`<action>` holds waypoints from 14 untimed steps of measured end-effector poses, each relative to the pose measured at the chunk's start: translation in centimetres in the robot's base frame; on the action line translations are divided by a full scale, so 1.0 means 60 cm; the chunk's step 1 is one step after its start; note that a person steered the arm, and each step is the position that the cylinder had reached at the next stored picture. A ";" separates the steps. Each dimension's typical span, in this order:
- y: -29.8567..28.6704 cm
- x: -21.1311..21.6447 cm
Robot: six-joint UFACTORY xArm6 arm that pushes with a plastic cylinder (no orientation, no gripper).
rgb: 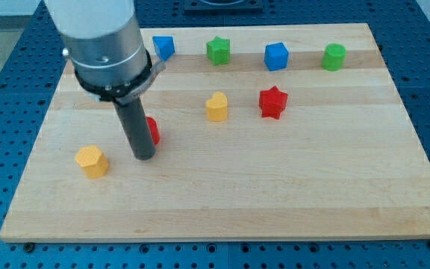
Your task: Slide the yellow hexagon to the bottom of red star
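The yellow hexagon (92, 161) lies at the board's lower left. The red star (272, 101) sits right of the board's middle, far to the hexagon's right and higher in the view. My tip (143, 156) rests on the board just right of the hexagon and a little above it, with a small gap between them. A red block (153, 131) is partly hidden behind the rod, so its shape cannot be made out.
A second yellow block (216, 106), heart-like, stands just left of the red star. Along the top edge are a blue block (163, 46), a green star (218, 50), a blue cube (275, 56) and a green rounded block (334, 57). The wooden board (290, 194) ends near the view's bottom.
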State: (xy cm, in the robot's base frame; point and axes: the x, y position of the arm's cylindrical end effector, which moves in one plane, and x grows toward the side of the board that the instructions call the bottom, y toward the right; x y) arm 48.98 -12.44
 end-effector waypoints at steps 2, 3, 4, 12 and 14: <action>-0.004 -0.068; -0.068 -0.069; -0.187 -0.145; 0.099 0.125; 0.174 0.123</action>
State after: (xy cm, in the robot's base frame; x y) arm 56.36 -1.99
